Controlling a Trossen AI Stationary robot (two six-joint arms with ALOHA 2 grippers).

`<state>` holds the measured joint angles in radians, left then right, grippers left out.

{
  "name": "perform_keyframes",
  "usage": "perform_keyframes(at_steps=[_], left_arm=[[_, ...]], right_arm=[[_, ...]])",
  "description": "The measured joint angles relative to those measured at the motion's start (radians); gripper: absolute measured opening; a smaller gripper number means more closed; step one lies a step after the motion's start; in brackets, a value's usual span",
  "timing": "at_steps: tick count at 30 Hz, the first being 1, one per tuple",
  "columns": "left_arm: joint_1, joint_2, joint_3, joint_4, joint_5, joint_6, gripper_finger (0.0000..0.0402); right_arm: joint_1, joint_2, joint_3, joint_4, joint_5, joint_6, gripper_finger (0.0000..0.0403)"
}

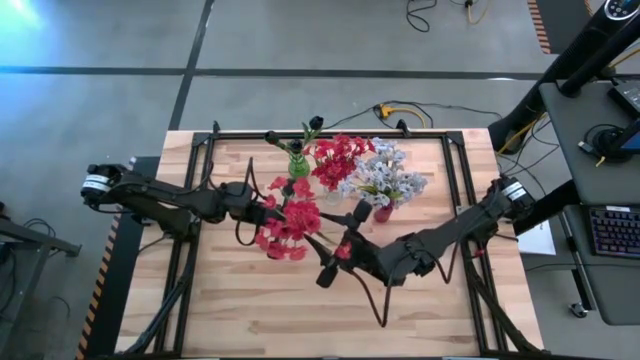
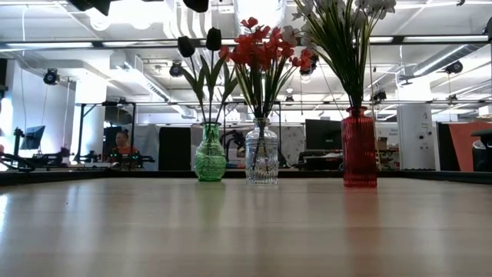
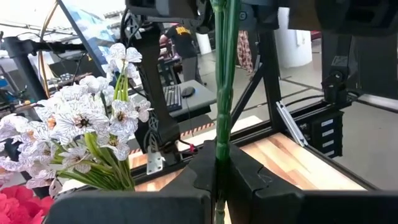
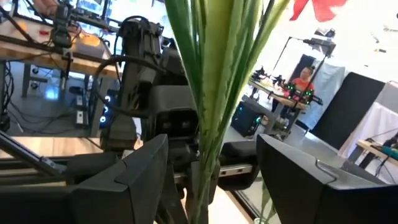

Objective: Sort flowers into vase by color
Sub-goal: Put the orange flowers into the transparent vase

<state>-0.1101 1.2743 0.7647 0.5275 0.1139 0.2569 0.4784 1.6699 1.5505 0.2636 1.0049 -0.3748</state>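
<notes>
A red-blossomed spray (image 1: 290, 225) is held in the air between both arms, above the table's middle. My left gripper (image 1: 262, 205) is shut on its green stem (image 3: 219, 93). My right gripper (image 4: 211, 180) is open, and its fingers stand on either side of the stem and leaves (image 4: 208, 93) without visibly touching them. Three vases stand at the far side: a green vase (image 2: 210, 158) with dark buds, a clear vase (image 2: 262, 158) with red flowers, and a red vase (image 2: 359, 150) with pale blue-white flowers. My left gripper pinches the red spray's green stem (image 3: 217, 152) between its two shut fingers (image 3: 249, 177), coming level from the table's left. The fingers lie across the stem. The spray is lifted clear of the table, and its blossoms (image 1: 295, 218) spread just past the gripper.
The vases' bouquets (image 1: 385, 178) rise close behind the two grippers. Bare wooden tabletop (image 1: 300, 315) lies toward the near edge. A black metal frame (image 1: 470, 180) runs round the table. People sit at desks in the room beyond (image 2: 121, 146).
</notes>
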Motion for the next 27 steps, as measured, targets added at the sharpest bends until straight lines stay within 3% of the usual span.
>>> perform_keyframes(at_steps=[6, 12, 24, 27], left_arm=[[-0.002, 0.000, 0.002, 0.003, 0.000, -0.001, 0.0000], [-0.003, 0.001, 0.006, 0.003, 0.000, 0.003, 0.0000], [-0.003, 0.001, 0.007, -0.002, 0.000, 0.003, 0.0000], [-0.003, 0.002, 0.007, -0.004, -0.001, 0.003, 0.0002]], right_arm=[[-0.025, 0.000, 0.000, 0.001, -0.016, 0.009, 0.0229], [-0.034, 0.000, 0.000, 0.001, -0.017, -0.002, 0.0196], [-0.034, 0.000, 0.000, -0.002, -0.075, -0.018, 0.0029], [-0.034, 0.000, 0.000, -0.002, -0.074, -0.018, 0.0019]])
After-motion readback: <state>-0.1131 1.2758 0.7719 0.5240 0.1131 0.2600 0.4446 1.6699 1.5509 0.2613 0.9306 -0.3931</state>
